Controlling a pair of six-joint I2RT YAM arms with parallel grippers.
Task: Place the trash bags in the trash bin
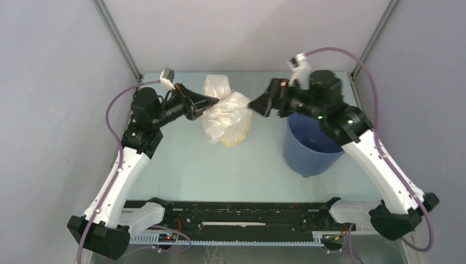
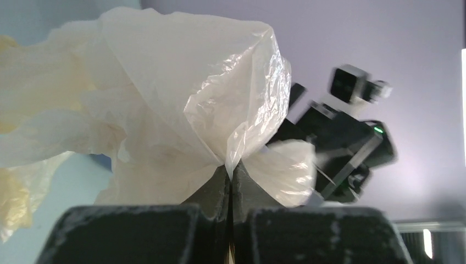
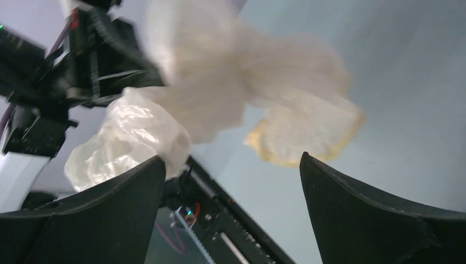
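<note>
- Trash bag: thin, crinkly, whitish plastic with a pale yellow tint at the lower folds. It is hanging bunched above the middle of the bench, between the two arms and left of the bin. Whether its lowest fold is touching the bench cannot be told.
- Left gripper: it is pinching a gathered fold of the bag on the bag's left side. In the left wrist view the fingers are pressing together with the plastic ballooning out above them.
- Right gripper: it is pointing at the bag's right side with its jaws spread wide and holding nothing. In the right wrist view a lump of the bag is sitting just beside one finger; contact cannot be told.
- Trash bin: a round blue bucket, standing upright on the bench to the right of the bag and apart from it, partly under the right arm.
</note>
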